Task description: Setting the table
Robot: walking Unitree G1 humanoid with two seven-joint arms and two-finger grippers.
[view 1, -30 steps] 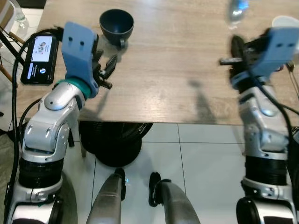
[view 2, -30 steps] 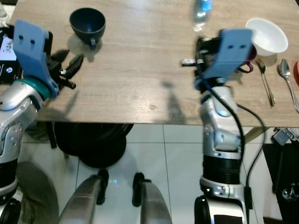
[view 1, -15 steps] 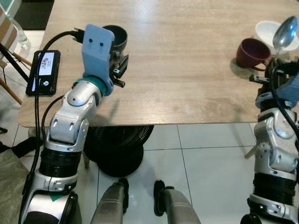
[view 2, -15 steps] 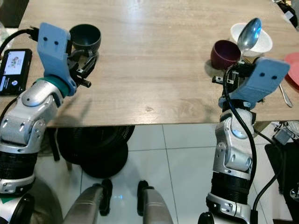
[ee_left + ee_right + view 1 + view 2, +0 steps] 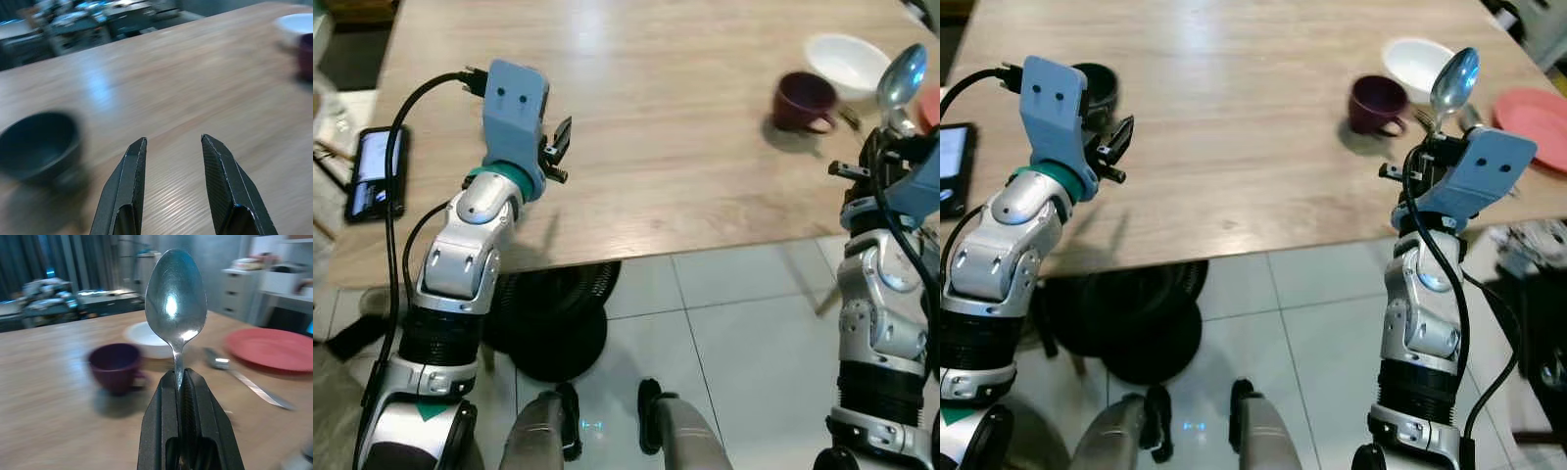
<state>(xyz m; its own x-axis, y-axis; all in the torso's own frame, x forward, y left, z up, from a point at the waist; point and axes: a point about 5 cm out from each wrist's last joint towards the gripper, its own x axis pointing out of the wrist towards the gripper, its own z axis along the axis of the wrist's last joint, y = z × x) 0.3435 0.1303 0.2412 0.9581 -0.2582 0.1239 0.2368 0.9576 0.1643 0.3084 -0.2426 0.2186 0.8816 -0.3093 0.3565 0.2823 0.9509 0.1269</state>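
A silver spoon stands upright, bowl end up, with my right gripper shut on its handle. That gripper hovers at the wooden table's near right edge. Beyond it sit a maroon mug, a white bowl and a red plate. My left gripper is open with nothing between its fingers, low over the table's left part. A dark bowl-shaped cup stands just beside and beyond it.
A loose piece of cutlery lies between the mug and the red plate. A phone rests at the table's left edge. A black round base stands on the white tiled floor under the table.
The whole picture has shifted, so the camera moved. My right arm has drawn back from over the table to its near edge, holding the spoon upright. The left gripper stays open by the dark cup.
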